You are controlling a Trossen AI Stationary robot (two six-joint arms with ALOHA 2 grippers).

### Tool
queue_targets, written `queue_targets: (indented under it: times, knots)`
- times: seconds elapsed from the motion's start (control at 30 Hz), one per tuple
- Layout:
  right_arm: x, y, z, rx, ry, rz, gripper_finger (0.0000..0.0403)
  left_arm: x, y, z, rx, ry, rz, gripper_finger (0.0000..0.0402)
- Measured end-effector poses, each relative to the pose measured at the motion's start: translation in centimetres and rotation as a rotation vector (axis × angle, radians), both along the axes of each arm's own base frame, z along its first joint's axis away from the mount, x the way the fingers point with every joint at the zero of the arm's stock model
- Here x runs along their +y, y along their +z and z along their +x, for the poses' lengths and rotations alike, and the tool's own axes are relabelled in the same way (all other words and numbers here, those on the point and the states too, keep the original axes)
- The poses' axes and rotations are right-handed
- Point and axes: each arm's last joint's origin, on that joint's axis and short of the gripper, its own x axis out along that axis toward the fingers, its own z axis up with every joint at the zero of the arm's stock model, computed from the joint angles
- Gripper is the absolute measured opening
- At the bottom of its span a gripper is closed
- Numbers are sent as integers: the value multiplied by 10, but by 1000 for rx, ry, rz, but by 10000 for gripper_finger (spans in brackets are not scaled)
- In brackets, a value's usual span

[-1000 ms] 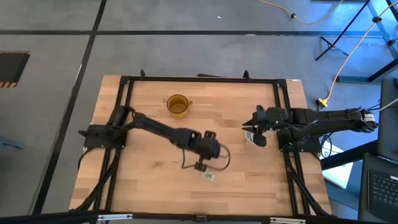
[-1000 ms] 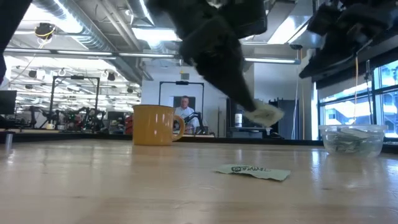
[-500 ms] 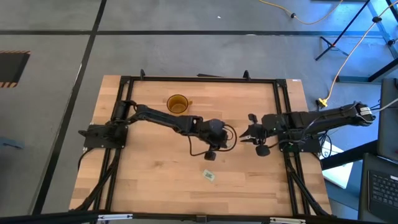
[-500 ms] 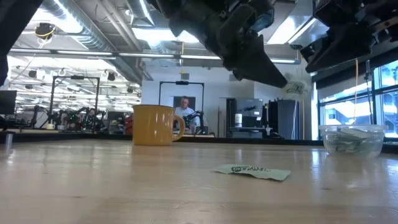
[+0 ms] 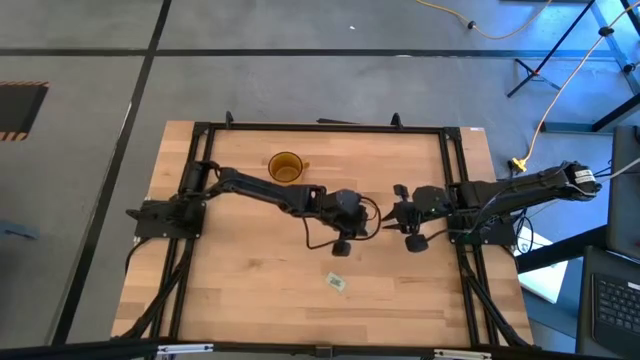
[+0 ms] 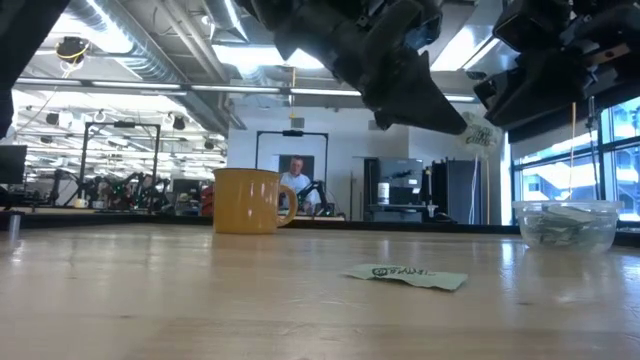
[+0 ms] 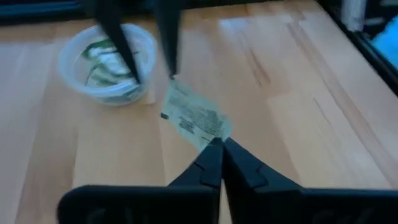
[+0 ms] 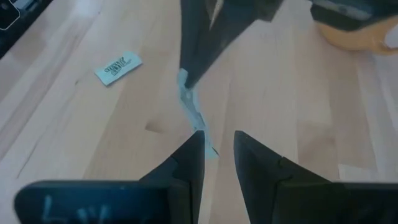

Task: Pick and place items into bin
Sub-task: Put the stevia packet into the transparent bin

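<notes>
My left gripper point(image 7: 216, 144) is shut on a pale green and white packet point(image 7: 196, 118), held in the air over the table's middle point(image 5: 378, 214). My right gripper point(image 8: 217, 140) is open and faces it from the table's right. Its fingers point(image 7: 169, 43) stand at the packet's free end point(image 8: 194, 115). The clear bin point(image 7: 109, 62) stands on the table behind and below the right gripper, with several packets in it point(image 6: 565, 225). Another packet point(image 5: 335, 282) lies flat on the table near the near edge point(image 6: 405, 275). My left gripper pinches the packet by its near corner point(image 7: 211, 138) between its two fingertips. The fingers slant down from the table's left. The packet is lifted clear and sticks out ahead of them. My right gripper has one fingertip point(image 7: 172, 73) at the packet's far corner; whether it touches I cannot tell.
An amber cup with a handle point(image 5: 286, 170) stands toward the far edge, left of the middle point(image 6: 250, 200). A black frame point(image 5: 320, 127) runs around the table's edges. A person sits far off in the room behind the table point(image 6: 296, 175).
My left gripper has risen from beside the lying packet and moved toward the table's right and far side, carrying its packet clear of the table. My right gripper has moved slightly toward the table's near edge, up to the held packet.
</notes>
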Motion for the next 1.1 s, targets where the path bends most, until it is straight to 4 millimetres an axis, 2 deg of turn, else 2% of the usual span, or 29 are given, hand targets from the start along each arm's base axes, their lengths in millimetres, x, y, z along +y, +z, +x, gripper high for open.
queue_targets:
  times: [0.3,0.9,1.1]
  knots:
    - [0,1,1,-22,24,-29,90,12,1,1,13,116,-129,3]
    - [0,1,1,-18,27,-34,89,12,9,6,-73,112,-142,2]
    - [0,0,0,4,2,-5,49,14,9,6,-78,115,-141,3]
